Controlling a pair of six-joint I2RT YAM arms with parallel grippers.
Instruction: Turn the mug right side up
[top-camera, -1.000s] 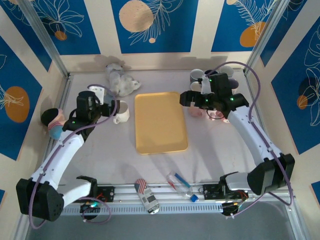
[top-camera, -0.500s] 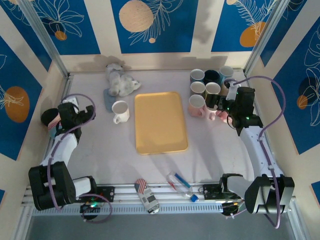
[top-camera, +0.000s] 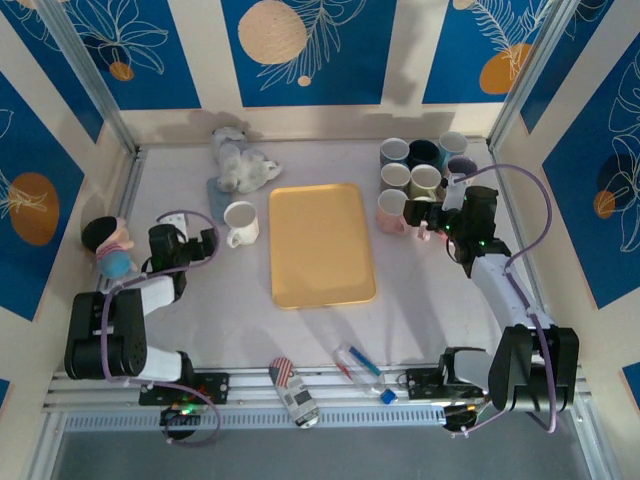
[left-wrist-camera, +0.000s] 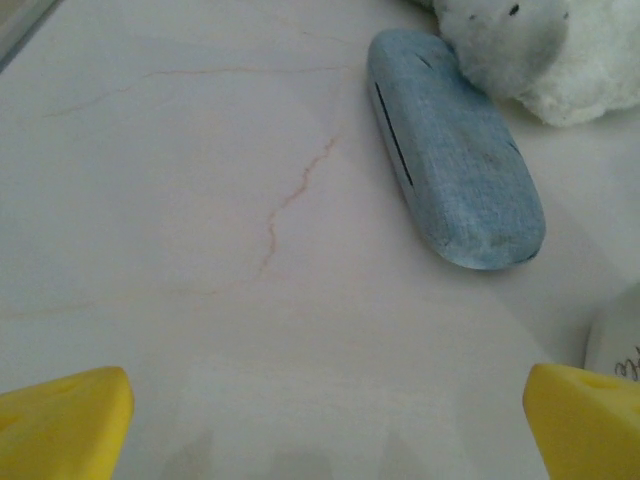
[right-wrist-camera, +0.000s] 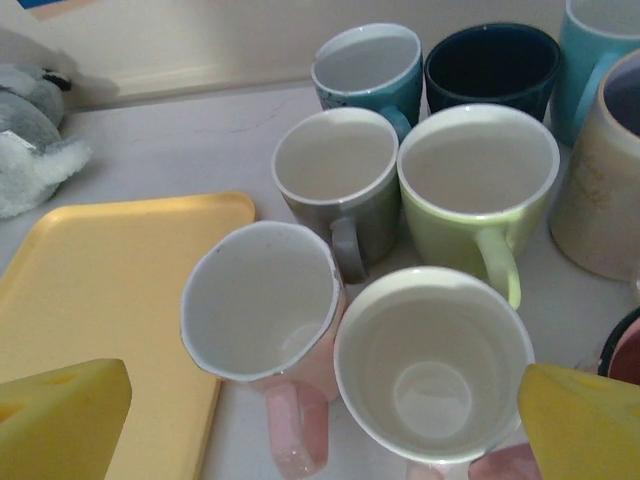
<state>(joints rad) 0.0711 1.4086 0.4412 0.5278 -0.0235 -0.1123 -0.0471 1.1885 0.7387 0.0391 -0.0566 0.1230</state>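
MUG STANDS MOUTH UP: On the worktop (top-camera: 240, 310), the white mug (top-camera: 240, 221) sits just left of the yellow tray (top-camera: 321, 245). Its mouth faces the ceiling and its handle is turned toward my near-left side. By my reading it is already right side up, and no mug that I can see lies overturned.

My left fingers (left-wrist-camera: 62, 422) are spread as wide as they go and hold nothing. They hang low over bare worktop a little short of that mug, with a blue-grey case (left-wrist-camera: 452, 170) and a plush toy (left-wrist-camera: 540, 45) beyond them. My right fingers (right-wrist-camera: 62, 420) are equally wide apart and empty. They look down on a huddle of upright mugs at the far right, packed close together, a pink mug (right-wrist-camera: 262, 300) and a pale green mug (right-wrist-camera: 478, 180) among them.

Should the white mug need handling, I judge it a stiff, glazed piece: fairly heavy for its size, slick under a pinch, and liable to chip if knocked against the tray or dropped. The surest hold, I think, is across the wall on the side away from the handle, one finger inside the mouth and one outside. The handle itself looks too thin and curved to pinch steadily.
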